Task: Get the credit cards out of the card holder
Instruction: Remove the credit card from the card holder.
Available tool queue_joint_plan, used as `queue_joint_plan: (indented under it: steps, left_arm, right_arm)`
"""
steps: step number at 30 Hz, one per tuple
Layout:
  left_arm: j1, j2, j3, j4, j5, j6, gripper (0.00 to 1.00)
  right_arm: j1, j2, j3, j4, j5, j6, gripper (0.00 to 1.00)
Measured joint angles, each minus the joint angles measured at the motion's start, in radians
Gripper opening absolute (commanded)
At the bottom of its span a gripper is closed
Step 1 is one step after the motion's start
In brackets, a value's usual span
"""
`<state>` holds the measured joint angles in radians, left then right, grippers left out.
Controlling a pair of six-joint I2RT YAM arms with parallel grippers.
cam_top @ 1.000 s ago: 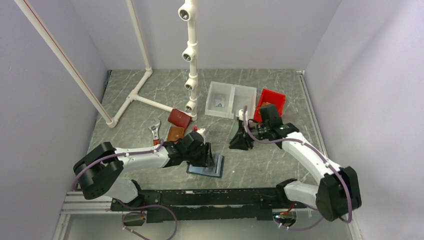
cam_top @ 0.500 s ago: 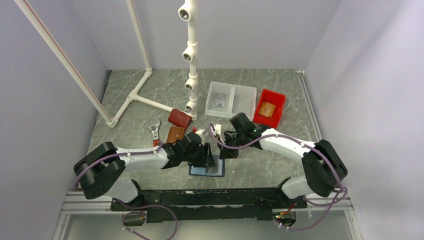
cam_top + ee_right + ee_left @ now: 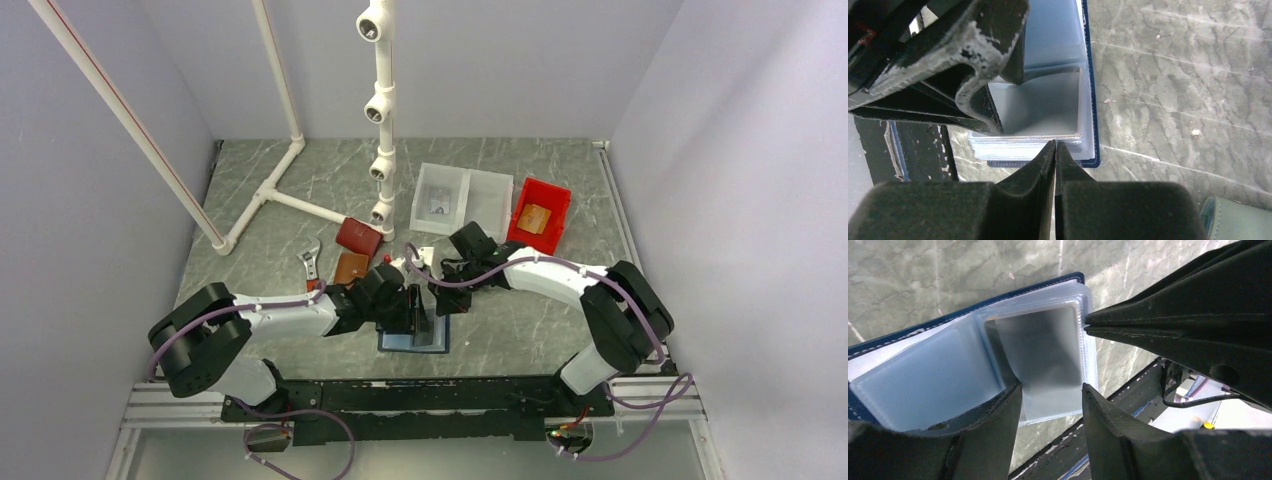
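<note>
The card holder lies open on the table, navy edge with pale blue clear sleeves, also in the left wrist view and right wrist view. Its top greyish pocket is raised; I cannot tell whether a card is inside. My left gripper is open, its tips over the sleeves' near edge. My right gripper is shut, its tips at the edge of the sleeve stack, nothing visible between them. An orange-tan card lies in the red bin. A picture card lies in the white tray.
A dark red wallet, a brown wallet and a wrench lie left of the grippers. A white pipe frame stands behind. A grey-green wallet corner shows beside the right gripper.
My right arm has moved left and down to the card holder, and its gripper now meets the sleeve edge. The orange-tan card shows in the red bin. The left gripper barely moved.
</note>
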<state>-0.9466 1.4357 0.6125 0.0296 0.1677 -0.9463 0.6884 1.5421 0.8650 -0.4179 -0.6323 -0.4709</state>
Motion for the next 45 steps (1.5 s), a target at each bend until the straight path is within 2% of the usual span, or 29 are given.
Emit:
queue_joint_plan:
  steps: [10, 23, 31, 45]
  left_arm:
    - [0.001, 0.002, 0.005, -0.074, -0.058, 0.000, 0.54]
    - [0.001, 0.004, 0.001, -0.074, -0.064, -0.002, 0.51]
    - [0.018, -0.009, -0.079, 0.058, -0.029, -0.013, 0.38]
    - [0.040, -0.009, -0.128, 0.150, 0.023, -0.021, 0.36]
  right_arm:
    - [0.003, 0.033, 0.017, -0.013, 0.006, 0.000, 0.08]
    - [0.014, 0.048, 0.040, -0.045, 0.025, -0.002, 0.12]
    - [0.012, 0.047, 0.056, -0.065, 0.017, -0.019, 0.14]
    - [0.005, 0.012, 0.066, -0.111, -0.086, -0.047, 0.14]
